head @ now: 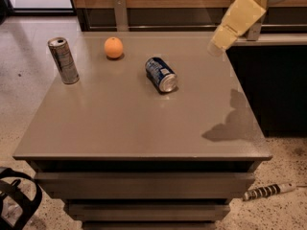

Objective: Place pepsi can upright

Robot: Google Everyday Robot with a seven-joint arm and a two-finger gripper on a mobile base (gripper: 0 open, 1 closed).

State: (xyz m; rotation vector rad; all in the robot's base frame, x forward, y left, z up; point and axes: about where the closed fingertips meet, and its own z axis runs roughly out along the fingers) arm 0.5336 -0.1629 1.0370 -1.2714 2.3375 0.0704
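The pepsi can (161, 74) lies on its side near the middle of the grey counter (129, 128). Its shiny silver end points toward the front right and its blue wall rests on the surface, so it needs tipping up onto one end to finish the task. Nothing touches it: the orange (113, 47) sits apart behind and to its left, and the taller silver-grey can (63, 60) stands upright well off toward the left edge. That leaves open room around the fallen can for an approach. The pincer (215, 46) hangs in the air above the back right corner of the counter on the end of the cream-coloured arm (240, 16), well apart from the can and holding nothing that shows. It is spread wide open. Its shadow (229, 123) falls on the right side of the counter. I judge this to be the reach stage, with the grasp not yet begun. Since the can could roll on its round wall, the pincer would likely do best to close across the body rather than nudge it.
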